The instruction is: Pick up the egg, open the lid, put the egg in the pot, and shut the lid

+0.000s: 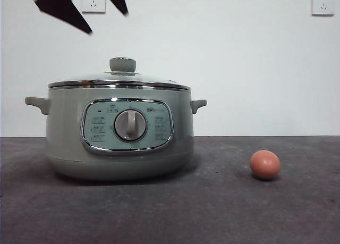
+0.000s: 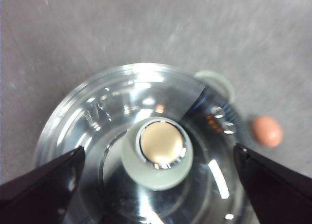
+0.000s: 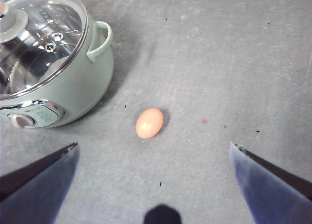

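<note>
The sage-green pot (image 1: 118, 137) stands on the table at the left, its glass lid (image 1: 119, 78) closed on it, the green knob (image 1: 122, 65) on top. The reddish-brown egg (image 1: 265, 165) lies on the table to the pot's right. My left gripper (image 1: 82, 9) hangs open high above the lid; in the left wrist view its jaws flank the knob (image 2: 161, 151) from well above, and the egg (image 2: 267, 131) shows beside the pot. My right gripper (image 3: 153, 151) is open and empty, high above the egg (image 3: 149, 122), with the pot (image 3: 58, 87) off to one side.
The dark grey table (image 1: 223, 212) stretches around the pot and egg. A white wall with two sockets (image 1: 93, 0) (image 1: 322, 3) stands behind. The pot's side handles (image 1: 197, 104) stick out left and right.
</note>
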Controlling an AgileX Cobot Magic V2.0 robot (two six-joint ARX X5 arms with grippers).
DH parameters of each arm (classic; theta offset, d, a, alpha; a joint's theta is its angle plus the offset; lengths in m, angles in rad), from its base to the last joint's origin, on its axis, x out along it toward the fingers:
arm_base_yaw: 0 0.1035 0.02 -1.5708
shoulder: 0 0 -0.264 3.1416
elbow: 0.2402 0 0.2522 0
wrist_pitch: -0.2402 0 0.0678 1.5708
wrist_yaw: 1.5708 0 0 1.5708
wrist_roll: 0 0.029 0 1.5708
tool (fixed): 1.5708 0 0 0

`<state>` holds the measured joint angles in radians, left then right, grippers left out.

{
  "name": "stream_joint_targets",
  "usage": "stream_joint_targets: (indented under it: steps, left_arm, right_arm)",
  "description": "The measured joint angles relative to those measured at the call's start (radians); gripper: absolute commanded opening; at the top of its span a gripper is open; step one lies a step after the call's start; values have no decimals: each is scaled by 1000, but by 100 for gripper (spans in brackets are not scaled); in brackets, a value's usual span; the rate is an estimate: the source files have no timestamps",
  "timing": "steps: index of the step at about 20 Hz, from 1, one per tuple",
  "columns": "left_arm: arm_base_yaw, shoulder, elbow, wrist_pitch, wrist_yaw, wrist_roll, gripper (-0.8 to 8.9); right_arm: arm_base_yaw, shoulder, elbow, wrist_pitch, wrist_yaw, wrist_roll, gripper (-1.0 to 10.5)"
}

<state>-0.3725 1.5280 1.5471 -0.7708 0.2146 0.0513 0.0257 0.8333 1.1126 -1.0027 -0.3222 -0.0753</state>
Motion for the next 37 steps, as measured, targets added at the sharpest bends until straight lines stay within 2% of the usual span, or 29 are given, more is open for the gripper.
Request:
stream_joint_targets:
  steps: [10,11,13,17,19,21,23,25,32,37]
  left_arm:
    - [-51,153,5,40,-82,20,623]
    - [-51,154,5,40,-83,19,589]
    - [-51,154,5,39,-86,19,434]
    - [-51,154,5,31,-85,19,377]
    - [-53,154,5,31,-85,19,215]
    - [-56,154,5,27,-78,19,151]
    - [-56,154,9,18,-76,19,143]
    - [-56,154,9,15,-76,20,7]
    - [-56,154,19,1,-77,20,-8]
    - [-56,154,74,-67,-78,19,-8]
  right_arm:
    - [0,2,0,-1,0,0,599]
    - [0,2,0,0,0,0,599]
    - [0,2,0,0,0,0,598]
    - [0,2,0,0,0,0,598]
    - [0,2,0,0,0,0,598]
    - [0,2,0,0,0,0,598]
    - [0,2,0,0,0,0,598]
    - [0,2,0,0,0,0,598]
    - [0,2,0,-1,0,10,598]
    - [0,17,0,-1,0,12,598]
